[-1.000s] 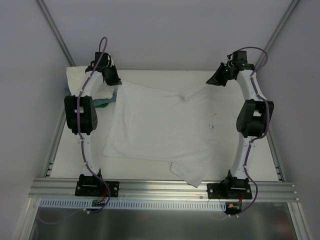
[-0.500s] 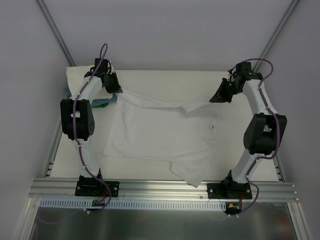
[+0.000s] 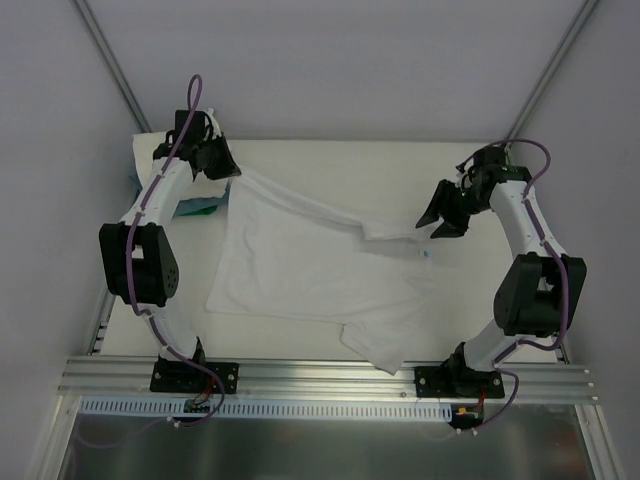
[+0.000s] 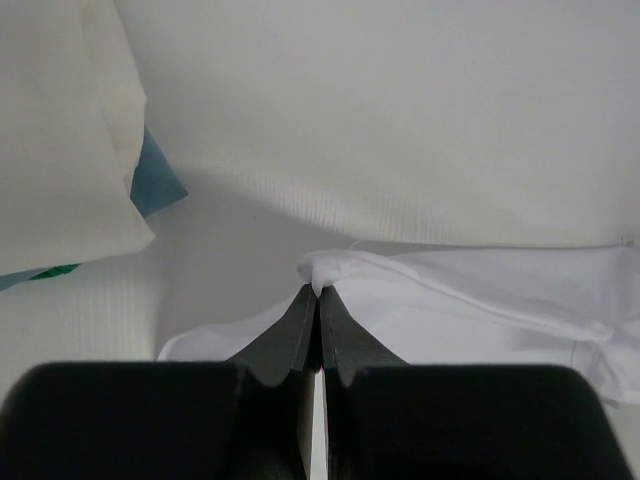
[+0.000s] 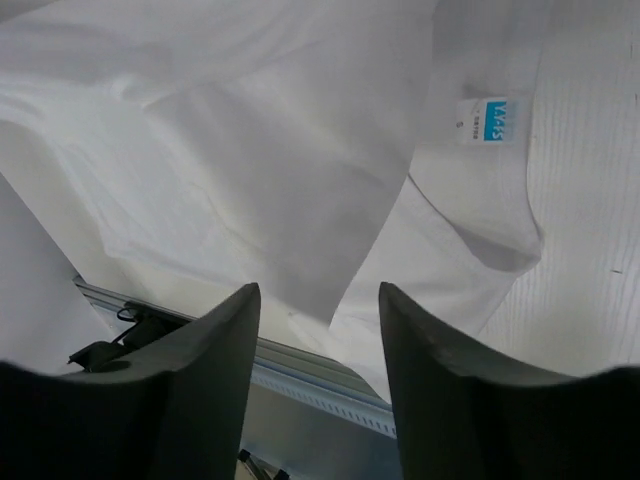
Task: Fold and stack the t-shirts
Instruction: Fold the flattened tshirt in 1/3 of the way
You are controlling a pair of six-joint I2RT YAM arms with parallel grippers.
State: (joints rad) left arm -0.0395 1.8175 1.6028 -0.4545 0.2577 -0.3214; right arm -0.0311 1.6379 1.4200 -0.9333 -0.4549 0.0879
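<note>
A t-shirt (image 3: 320,270) is apparently being spread for folding, pinched upper left by the closed left tool (image 3: 230,172) (right tool (image 3: 443,220) parted, empty); a fresh right-side grasp seems called for.

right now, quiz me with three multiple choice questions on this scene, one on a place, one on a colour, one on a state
1. Where on the table is the white cloth pile?
A) far left corner
B) near right corner
C) centre

2. What colour is the neck label of the spread t-shirt?
A) red
B) blue
C) black

3. How do the left jaws stand?
A) shut on a fold of the t-shirt
B) wide open over bare table
C) shut on the neck label

Answers:
1 A, the top view shows it at the far edge on the left.
2 B, the right wrist view shows a blue tag with white lettering.
3 A, the left wrist view shows them pinched on white cloth.
</note>
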